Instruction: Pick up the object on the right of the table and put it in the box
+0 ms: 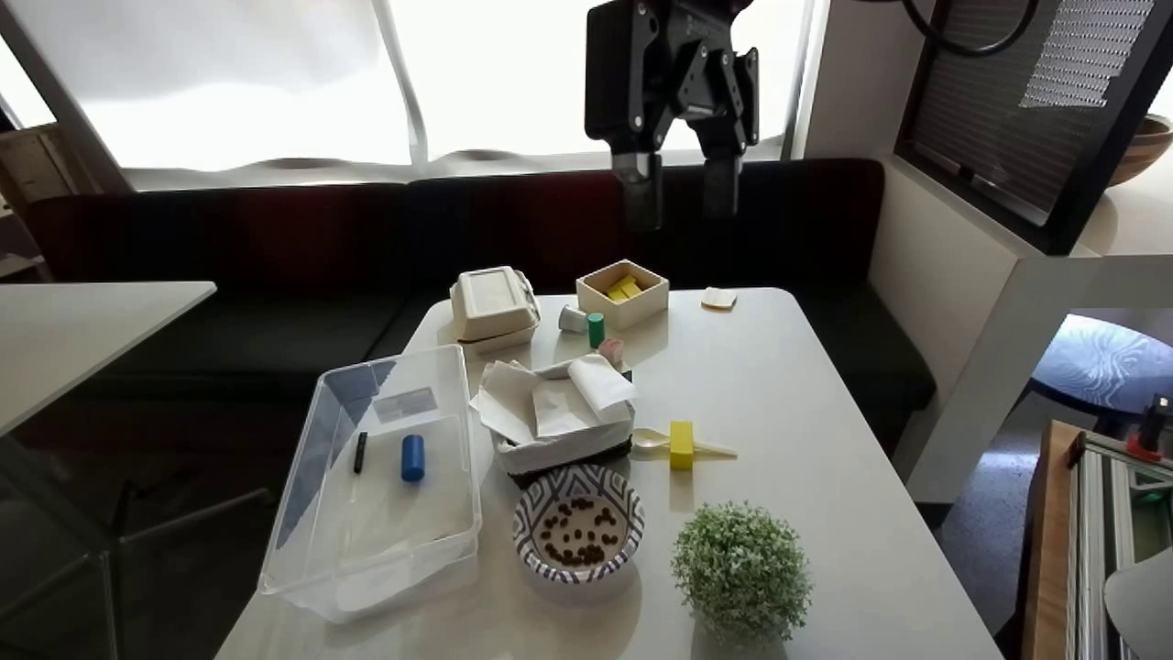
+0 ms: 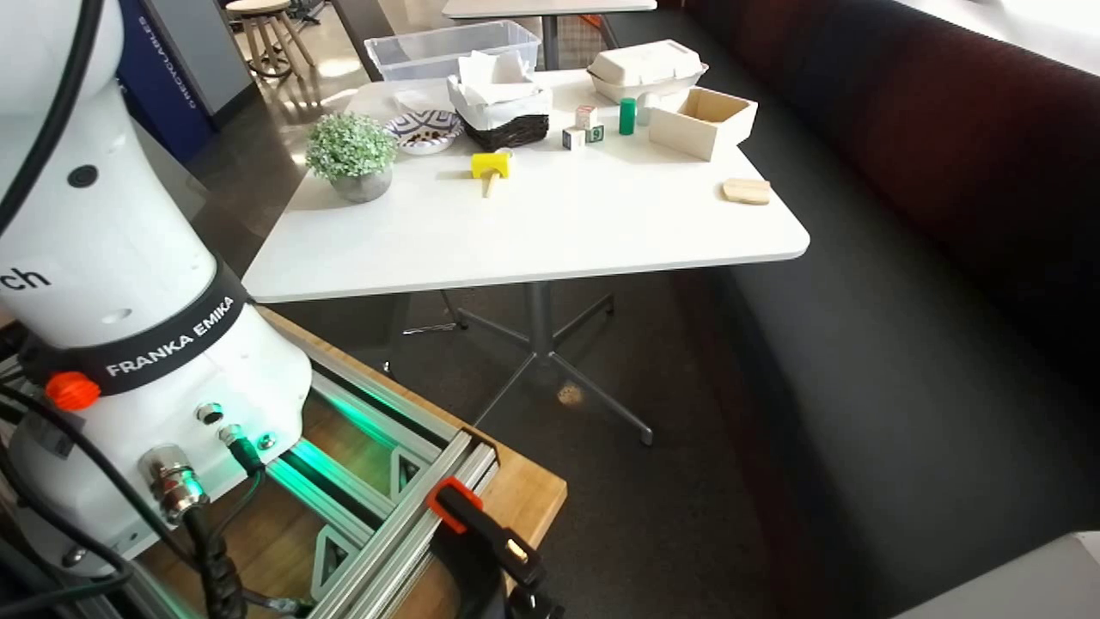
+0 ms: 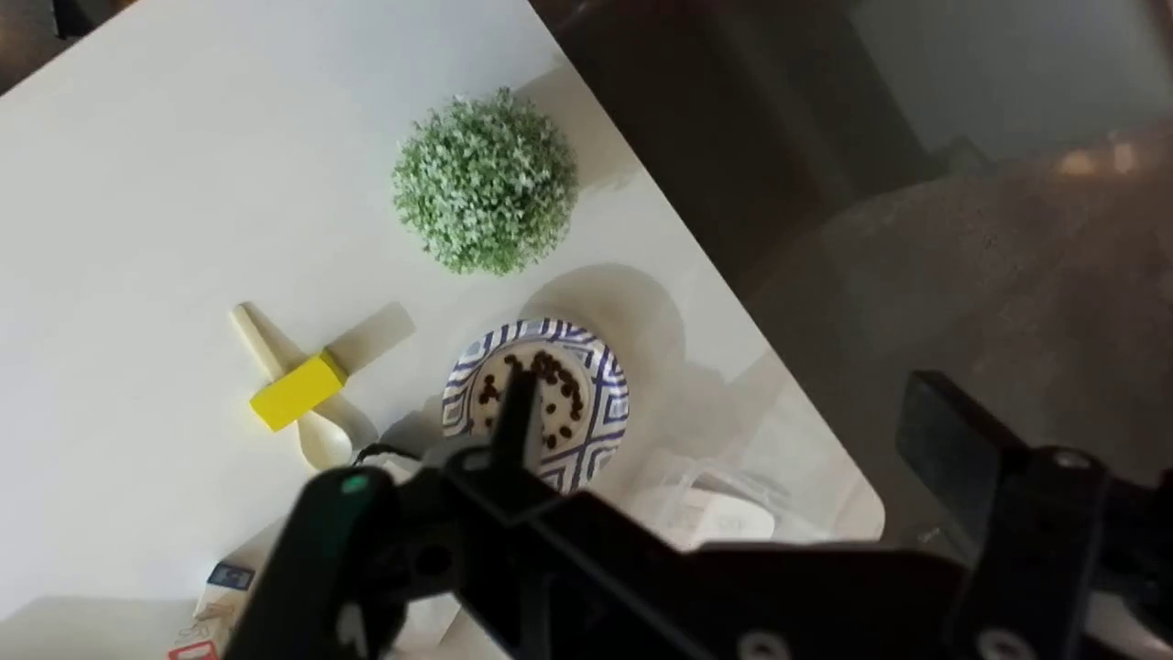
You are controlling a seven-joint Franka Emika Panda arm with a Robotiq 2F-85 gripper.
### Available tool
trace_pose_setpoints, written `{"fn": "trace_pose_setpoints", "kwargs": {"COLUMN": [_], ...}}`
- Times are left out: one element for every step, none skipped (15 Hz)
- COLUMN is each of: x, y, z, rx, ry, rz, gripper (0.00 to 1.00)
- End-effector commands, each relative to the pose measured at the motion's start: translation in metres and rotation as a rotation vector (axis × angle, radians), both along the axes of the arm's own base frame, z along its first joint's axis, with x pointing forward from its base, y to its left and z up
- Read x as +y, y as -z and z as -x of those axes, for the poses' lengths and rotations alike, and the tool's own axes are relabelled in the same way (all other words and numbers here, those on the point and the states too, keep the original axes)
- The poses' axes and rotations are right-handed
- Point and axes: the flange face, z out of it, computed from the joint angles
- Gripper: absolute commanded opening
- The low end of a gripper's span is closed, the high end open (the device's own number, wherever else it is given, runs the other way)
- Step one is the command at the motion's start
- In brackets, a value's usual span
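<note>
- Plastic bin, clear, at the left of the table in an exterior view; in it lie a black marker and, to the marker's right, a blue cylinder.
- White container, far left, with its lid down.
- Black basket, mid-table, just right of the bin, heaped with white paper.
- Patterned bowl, just on the near side of the basket, brown bits spread over its bottom.
- White cup, far, tilted, just right of the container.
- Green cylinder, upright, just right of the cup.
- Small blocks, between the green cylinder and the basket, one set on two others.
- Box, cream with low walls, far, yellow pieces inside it.
- Spoon, pale, to the right of the basket; a yellow block crosses its handle.
- Gripper, raised above the table, its two fingers well apart; in the wrist view one of them covers part of the bowl.
- Object, a small flat pale-tan piece, on the table at the far right, right of the box and apart from it; its details are too small to tell.
- Plant, near right, a round leafy ball; its grey pot shows in an exterior view.
</note>
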Motion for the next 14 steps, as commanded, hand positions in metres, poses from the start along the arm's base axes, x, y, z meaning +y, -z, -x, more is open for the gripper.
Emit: {"fn": "trace_pose_setpoints", "kwargs": {"x": [-0.022,-0.037,-0.047,-0.064,-0.074,-0.091,-0.105,-0.123,-0.137,-0.155,-0.171,-0.187,-0.201,-0.219], "y": [0.008,0.011,0.013,0.02,0.022,0.029,0.034,0.042,0.048,0.058,0.068,0.079,0.089,0.104], "z": [-0.033,-0.042,-0.05,-0.059,-0.066,-0.073,-0.079,-0.085,-0.091,-0.097,-0.103,-0.109,-0.113,-0.117], "rx": [-0.075,-0.093,-0.115,-0.137,-0.154,-0.174,-0.192,-0.219,-0.242,-0.267,-0.295,-0.322,-0.351,-0.378], "ry": [0.19,0.247,0.301,0.354,0.408,0.462,0.514,0.565,0.615,0.663,0.711,0.756,0.799,0.841], "rz": [-0.007,-0.004,-0.002,0.004,0.008,0.014,0.022,0.027,0.038,0.05,0.065,0.084,0.104,0.128], "gripper": [1.0,1.0,1.0,1.0,1.0,1.0,1.0,1.0,1.0,1.0,1.0,1.0,1.0,1.0]}}
